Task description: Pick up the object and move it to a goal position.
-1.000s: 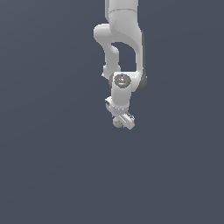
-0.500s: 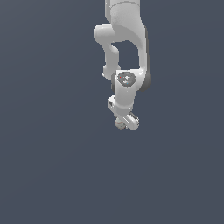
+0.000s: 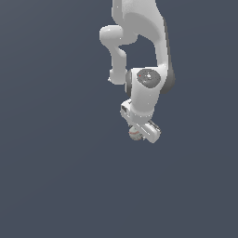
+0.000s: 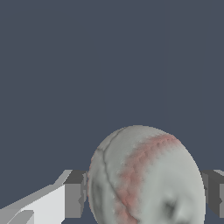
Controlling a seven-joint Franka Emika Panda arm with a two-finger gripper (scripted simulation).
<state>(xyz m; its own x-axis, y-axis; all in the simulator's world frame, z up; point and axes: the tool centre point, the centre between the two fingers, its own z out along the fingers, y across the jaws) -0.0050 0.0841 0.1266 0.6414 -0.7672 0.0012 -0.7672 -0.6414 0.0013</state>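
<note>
Shifted slightly since earlier frame. Gripper (image 3: 139, 132) clamped on ball (image 4: 146, 177), fingers (image 4: 74, 194) touching both sides. Maintain firm squeeze; carry smoothly toward goal.

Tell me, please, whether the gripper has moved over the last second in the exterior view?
Yes. The gripper, shut on the ball, has drifted slightly toward the exterior view's right and a little lower, judged against the picture frame, since no fixed object shows.

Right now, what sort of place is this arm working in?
Likely a bare simulated workspace: a flat, featureless grey-blue backdrop, a smooth white rendered robot arm, and its hand closed on a small white ball with red stitching.
</note>
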